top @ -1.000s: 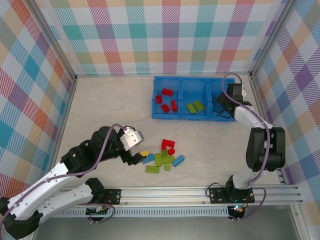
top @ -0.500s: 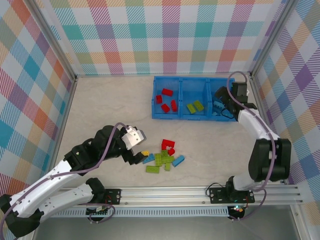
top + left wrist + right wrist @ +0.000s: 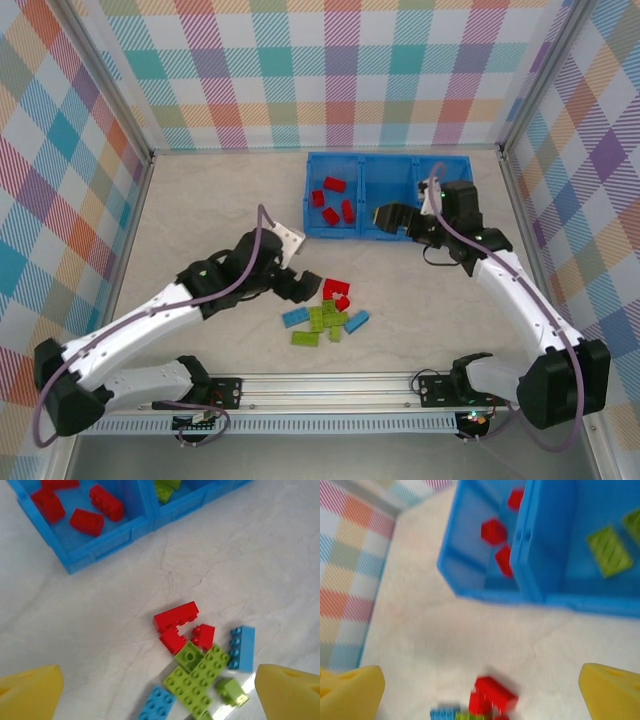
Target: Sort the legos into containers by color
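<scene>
Four red bricks [image 3: 335, 183] lie sorted in the end compartment of the tray [image 3: 107, 542], and at least one green brick [image 3: 607, 550] lies in the middle one. Both are just ahead of the right gripper [image 3: 388, 214], whose pads stand wide apart and empty. Outstanding is the loose pile [image 3: 325, 318] of red, green and blue bricks on the table [image 3: 200, 210], just below the left gripper [image 3: 303, 283], likewise spread wide with nothing held. By my judgement about half is done, and the third compartment's contents cannot be told behind the right arm.

Bright, even overhead light; soft shadows; right wrist view motion-blurred, left wrist sharp.
</scene>
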Tool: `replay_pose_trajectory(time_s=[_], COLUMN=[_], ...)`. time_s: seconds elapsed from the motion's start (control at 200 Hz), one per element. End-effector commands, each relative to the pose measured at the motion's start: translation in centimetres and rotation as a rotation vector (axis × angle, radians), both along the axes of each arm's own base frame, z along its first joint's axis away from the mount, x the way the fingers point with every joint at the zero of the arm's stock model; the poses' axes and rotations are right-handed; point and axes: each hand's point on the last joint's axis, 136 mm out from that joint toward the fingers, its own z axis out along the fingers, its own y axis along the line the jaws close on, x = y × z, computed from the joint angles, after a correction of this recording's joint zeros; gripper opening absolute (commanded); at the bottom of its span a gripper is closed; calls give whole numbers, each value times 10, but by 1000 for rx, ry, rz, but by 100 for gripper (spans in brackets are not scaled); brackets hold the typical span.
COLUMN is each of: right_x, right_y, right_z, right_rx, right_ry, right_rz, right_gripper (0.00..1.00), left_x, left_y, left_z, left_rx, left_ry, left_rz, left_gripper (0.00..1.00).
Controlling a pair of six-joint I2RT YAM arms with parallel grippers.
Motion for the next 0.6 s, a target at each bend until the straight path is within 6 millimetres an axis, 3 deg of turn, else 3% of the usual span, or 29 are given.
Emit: replay_pose_trajectory(time_s=[0.0,0.16,0.33,0.595], right_x=[-37,-48,-60,-71], right_y=[2,-9,-8,-18], right_z=[-26,-56,-72,-68], right_rx=[-119,-161,-124,-129], right_ry=[148,170,223,213], right_rz=[128,104,88,42], right_gripper=[100,100,100,100], left_x=[15,24,31,49], left_y=[-19,-46,-63,-77], left_z=[-16,-61,-90,-140], left_rx=[-151,-162,2,185], left_ry=[187,360,348,361], left_rz=[242,355,355,361], left_gripper=[96,96,99,99])
